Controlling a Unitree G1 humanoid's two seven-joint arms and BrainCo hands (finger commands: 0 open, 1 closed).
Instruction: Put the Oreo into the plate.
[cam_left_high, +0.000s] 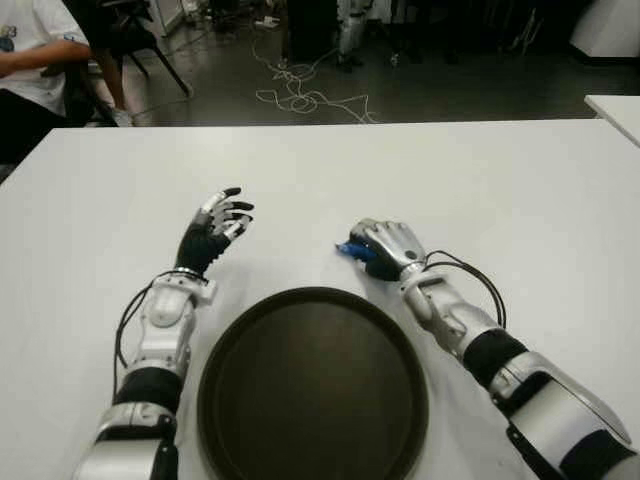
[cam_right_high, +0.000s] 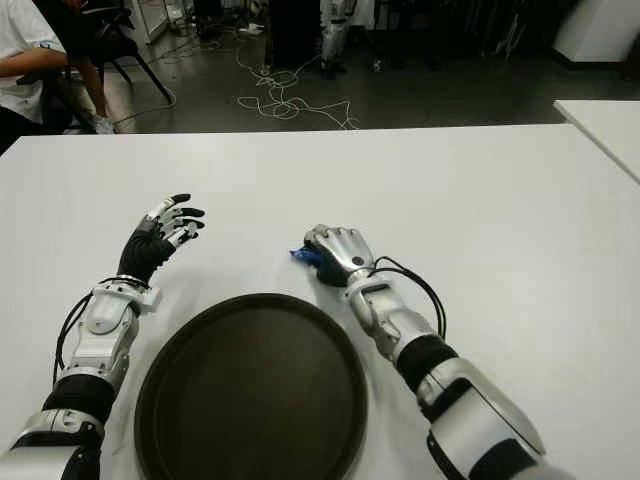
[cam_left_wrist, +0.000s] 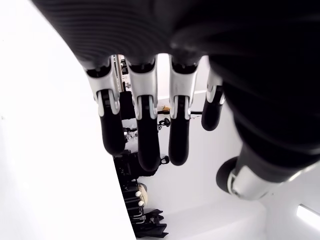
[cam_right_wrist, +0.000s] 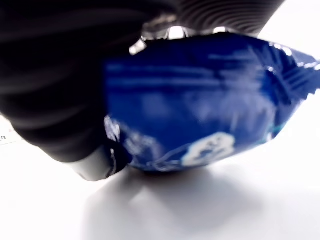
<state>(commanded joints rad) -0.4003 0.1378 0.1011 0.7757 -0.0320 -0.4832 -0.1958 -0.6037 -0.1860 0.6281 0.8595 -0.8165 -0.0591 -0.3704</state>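
White table, right hand fingers curled around Oreo, beside plate

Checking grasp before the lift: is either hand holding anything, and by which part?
The right hand is closed over the Oreo pack, covering most of it; one end sticks out. The left hand holds nothing.

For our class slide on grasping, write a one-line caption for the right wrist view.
Right hand closed around a blue Oreo packet just above the white table.
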